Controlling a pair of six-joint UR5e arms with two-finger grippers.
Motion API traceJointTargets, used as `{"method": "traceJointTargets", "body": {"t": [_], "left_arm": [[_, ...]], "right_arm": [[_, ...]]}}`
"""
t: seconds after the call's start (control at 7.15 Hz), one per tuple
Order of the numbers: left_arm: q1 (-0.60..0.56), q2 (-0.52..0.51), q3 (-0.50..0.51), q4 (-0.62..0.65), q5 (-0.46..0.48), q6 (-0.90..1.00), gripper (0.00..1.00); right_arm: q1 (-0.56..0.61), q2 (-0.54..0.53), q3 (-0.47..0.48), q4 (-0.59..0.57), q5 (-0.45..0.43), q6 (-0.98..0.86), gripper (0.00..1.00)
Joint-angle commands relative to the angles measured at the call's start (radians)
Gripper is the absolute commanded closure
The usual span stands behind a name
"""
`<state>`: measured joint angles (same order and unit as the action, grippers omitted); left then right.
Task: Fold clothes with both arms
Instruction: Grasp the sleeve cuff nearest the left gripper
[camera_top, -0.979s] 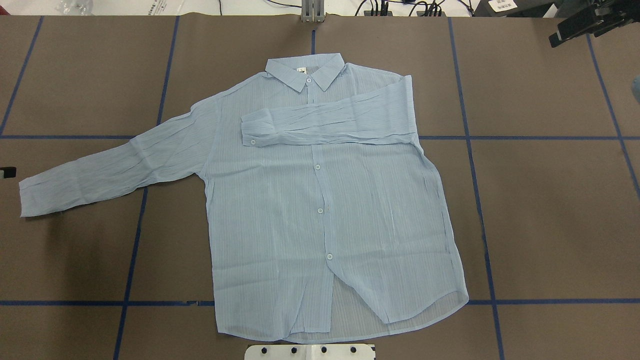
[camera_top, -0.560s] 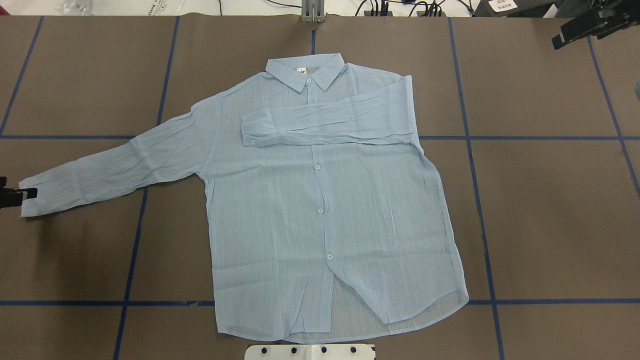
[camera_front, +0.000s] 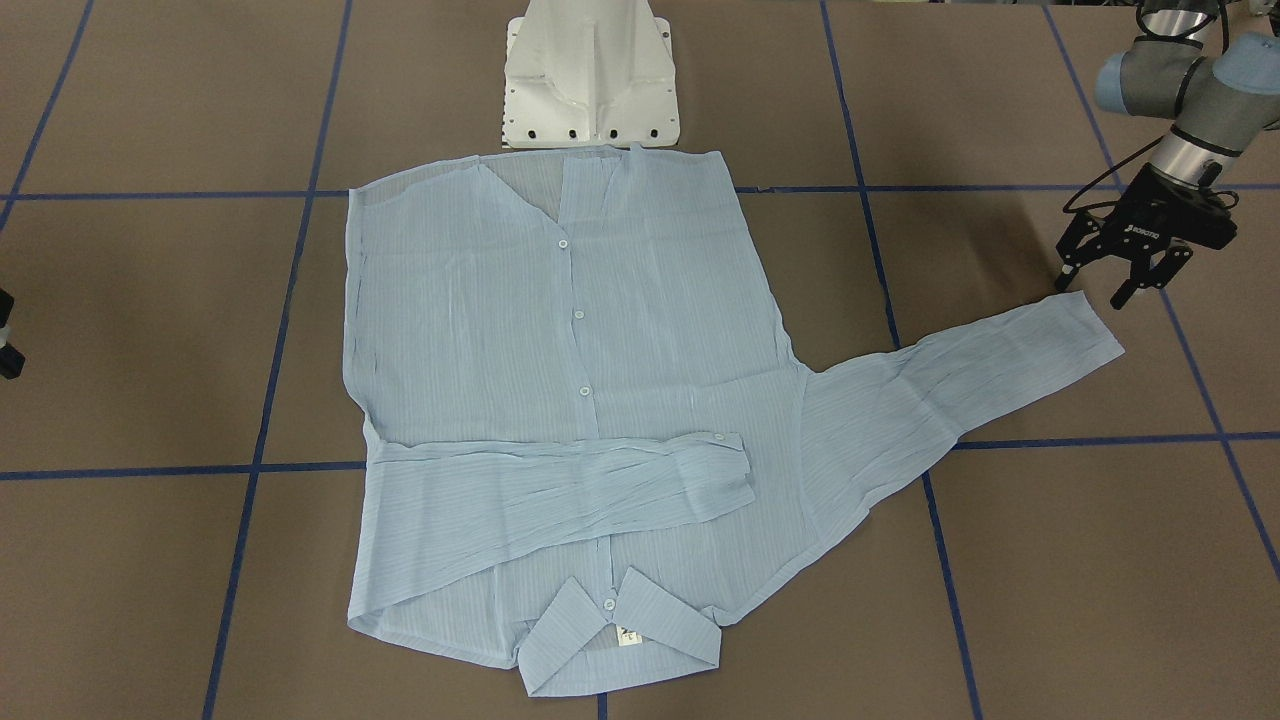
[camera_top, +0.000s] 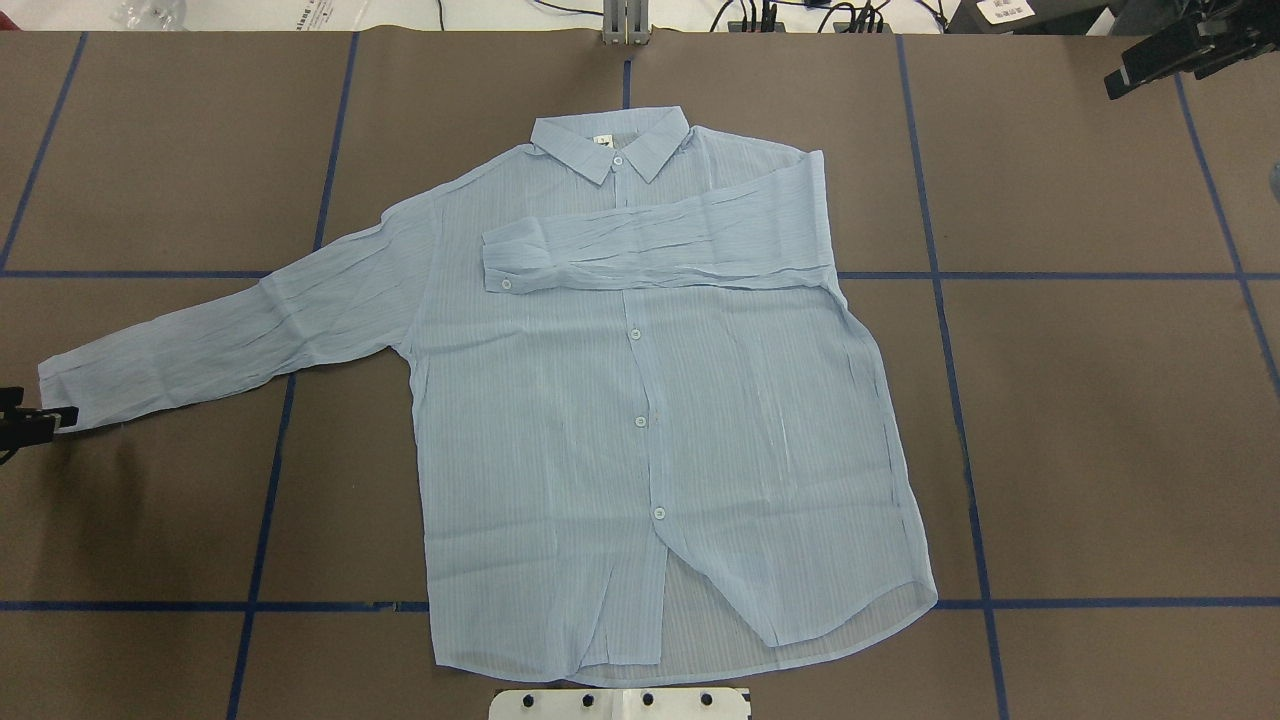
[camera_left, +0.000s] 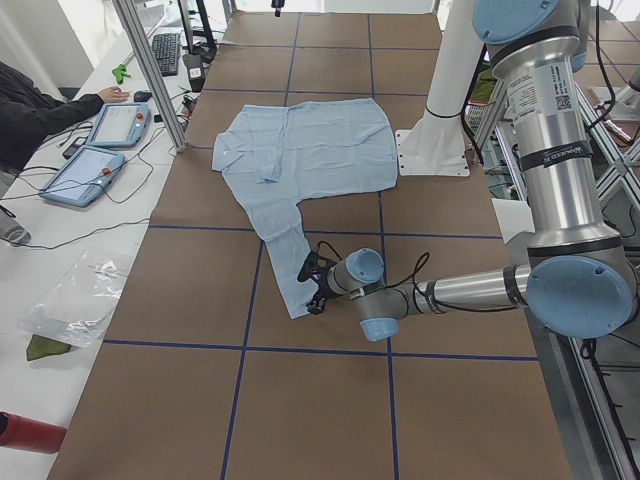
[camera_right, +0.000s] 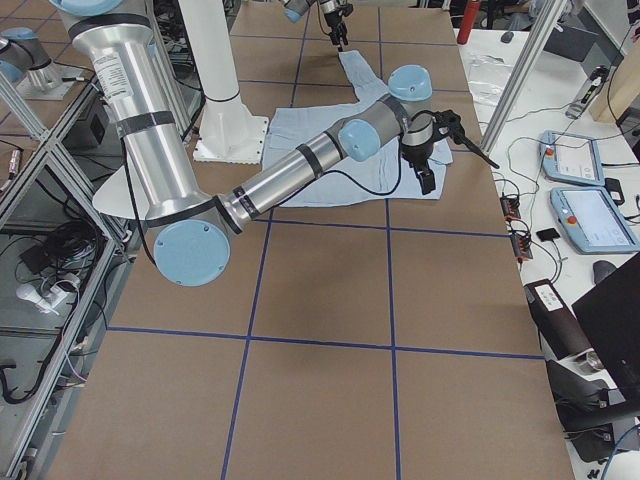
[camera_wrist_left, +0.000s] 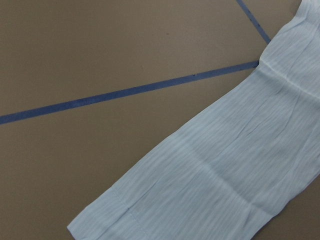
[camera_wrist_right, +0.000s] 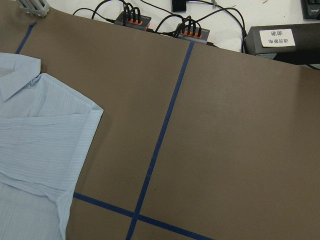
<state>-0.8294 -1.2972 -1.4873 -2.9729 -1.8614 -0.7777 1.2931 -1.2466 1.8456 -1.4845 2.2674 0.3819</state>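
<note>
Left hand (camera_front: 1092, 290), spread open, is just beside the outstretched cuff (camera_front: 1088, 325) of the shirt (camera_front: 480, 330).

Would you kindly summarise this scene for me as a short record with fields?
shirt: flat on the table, front up, collar away from the robot
folded sleeve: lies across the chest
outstretched sleeve: unfolded, towards the robot's left
left gripper: jaws open, at that sleeve's end
right gripper: clear of the shirt; jaws open
</note>
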Motion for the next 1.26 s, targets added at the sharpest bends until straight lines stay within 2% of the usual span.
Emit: {"method": "traceJointTargets", "body": {"t": [0.0, 0.28, 0.84, 0.98, 1.12], "left_arm": [[0.030, 0.001, 0.016, 0.000, 0.028, 0.001, 0.30], [0.038, 0.003, 0.016, 0.000, 0.028, 0.003, 0.40], [0.062, 0.035, 0.013, -0.017, 0.030, 0.006, 0.45], [0.065, 0.035, 0.013, -0.018, 0.031, 0.005, 0.51], [0.065, 0.035, 0.013, -0.024, 0.030, 0.006, 0.69]], "right_arm": [[0.000, -0.007, 0.000, 0.000, 0.000, -0.003, 0.00], [0.000, -0.013, 0.000, 0.000, 0.000, -0.003, 0.00], [0.000, -0.019, 0.003, 0.001, 0.000, 0.000, 0.00], [0.000, -0.019, 0.007, 0.001, 0.001, 0.002, 0.00], [0.000, -0.023, 0.010, 0.001, 0.001, 0.002, 0.00]]}}
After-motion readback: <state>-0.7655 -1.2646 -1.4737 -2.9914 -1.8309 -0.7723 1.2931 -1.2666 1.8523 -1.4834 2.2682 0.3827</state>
